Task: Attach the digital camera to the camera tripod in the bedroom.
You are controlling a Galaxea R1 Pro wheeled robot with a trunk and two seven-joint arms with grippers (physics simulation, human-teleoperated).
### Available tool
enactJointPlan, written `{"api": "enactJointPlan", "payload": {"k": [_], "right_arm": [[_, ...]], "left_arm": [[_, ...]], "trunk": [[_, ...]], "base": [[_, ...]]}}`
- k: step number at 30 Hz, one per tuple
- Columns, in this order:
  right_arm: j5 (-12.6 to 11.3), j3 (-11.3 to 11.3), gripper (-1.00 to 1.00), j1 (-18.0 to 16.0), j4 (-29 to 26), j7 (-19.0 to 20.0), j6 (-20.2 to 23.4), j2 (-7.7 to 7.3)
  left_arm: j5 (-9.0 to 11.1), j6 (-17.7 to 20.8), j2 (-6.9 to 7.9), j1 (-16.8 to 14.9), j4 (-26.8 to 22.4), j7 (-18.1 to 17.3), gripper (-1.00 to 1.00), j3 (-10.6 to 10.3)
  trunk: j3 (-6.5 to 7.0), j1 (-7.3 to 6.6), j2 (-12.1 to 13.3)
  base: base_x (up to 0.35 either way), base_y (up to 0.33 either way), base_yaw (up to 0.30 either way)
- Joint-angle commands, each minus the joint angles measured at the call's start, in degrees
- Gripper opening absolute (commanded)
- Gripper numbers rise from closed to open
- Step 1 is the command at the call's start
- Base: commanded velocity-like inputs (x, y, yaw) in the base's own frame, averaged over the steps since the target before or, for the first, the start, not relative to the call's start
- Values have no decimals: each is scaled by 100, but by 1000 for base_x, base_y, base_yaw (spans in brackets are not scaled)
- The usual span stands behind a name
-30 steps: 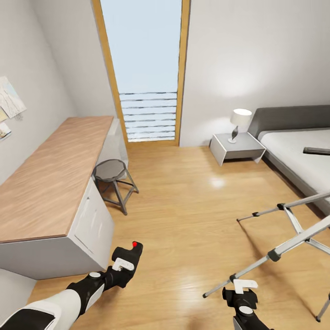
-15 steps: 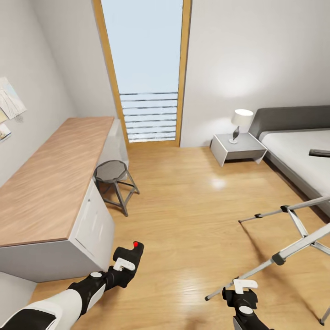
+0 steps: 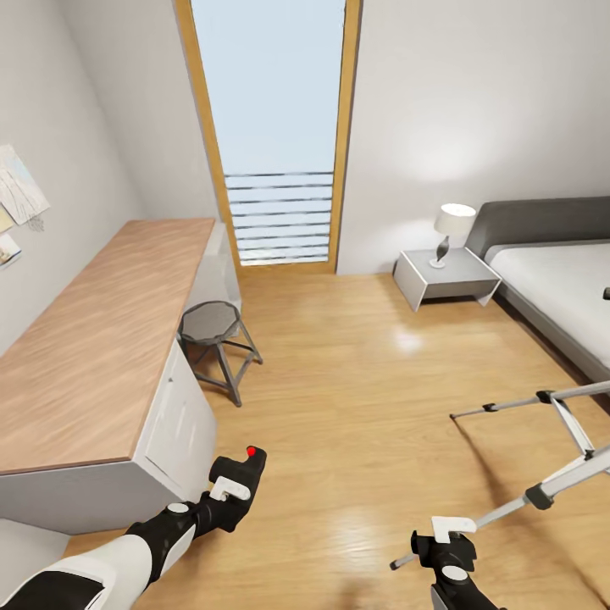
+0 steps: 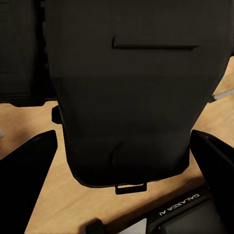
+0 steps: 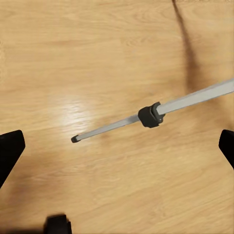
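The digital camera (image 3: 244, 466), a small black body with a red button on top, is low in the head view, over the wood floor beside the desk. My left gripper (image 3: 227, 490) is shut on it. In the left wrist view the camera's black body (image 4: 131, 87) sits between the two dark fingers (image 4: 24, 185). The camera tripod (image 3: 542, 493) shows at the right edge as silver legs with black joints; its head is out of view. My right gripper (image 3: 447, 535) is open just left of the nearest leg, and one leg (image 5: 190, 102) crosses the floor beneath it.
A long wooden desk (image 3: 93, 339) with white cabinets runs along the left wall, a round stool (image 3: 212, 326) beside it. A tall window door (image 3: 271, 127) is ahead. A nightstand (image 3: 445, 275) with a lamp (image 3: 453, 222) and a grey bed (image 3: 559, 288) stand at right.
The whole picture has shifted right, so the camera turned left; the tripod now sits nearer the right edge. Both arms hold the same pose, camera still gripped.
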Motion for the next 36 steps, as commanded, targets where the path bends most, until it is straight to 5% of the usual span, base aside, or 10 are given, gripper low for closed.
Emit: {"api": "enactJointPlan", "payload": {"k": [1,36], "right_arm": [[22,6,100,-4,3,-21,-10,0],[21,6,100,-4,-1,-3,-1,5]], "left_arm": [[-20,-34,1,-5,3,-7,-100,-24],[-21,-36,-29,-5,4,-9,-100,-24]], "trunk": [[-8,2,-9],[0,2,-9]], "base": [[14,12,0],[99,28,-62]]}}
